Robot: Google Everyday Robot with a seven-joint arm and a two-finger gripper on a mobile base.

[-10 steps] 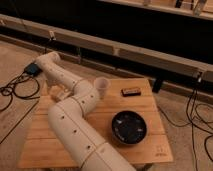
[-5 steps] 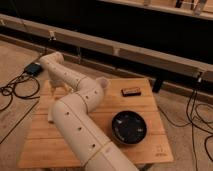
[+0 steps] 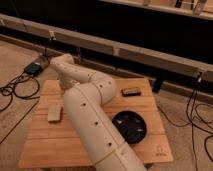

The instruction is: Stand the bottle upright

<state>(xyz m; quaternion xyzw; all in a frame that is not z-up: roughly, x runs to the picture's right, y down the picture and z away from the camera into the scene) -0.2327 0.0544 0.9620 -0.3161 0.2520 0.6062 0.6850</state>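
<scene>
The slim white bottle does not show in the camera view; it is either hidden behind my arm or out of sight. My white arm rises from the bottom middle, bends at an elbow [image 3: 102,85] and reaches left over the wooden table [image 3: 150,107]. The gripper [image 3: 66,86] hangs below the wrist at the table's back left and is mostly hidden behind the thick arm link.
A flat pale block [image 3: 54,114] lies on the table's left part. A round black dish [image 3: 129,126] sits at the front right, and a small dark object [image 3: 131,91] at the back right. Cables and a small box [image 3: 35,67] lie on the floor left. A long rail [image 3: 150,57] runs behind.
The wrist end of my arm has swung right, in over the table's left part, and the elbow has shifted right with it. The dish and the dark object have not moved.
</scene>
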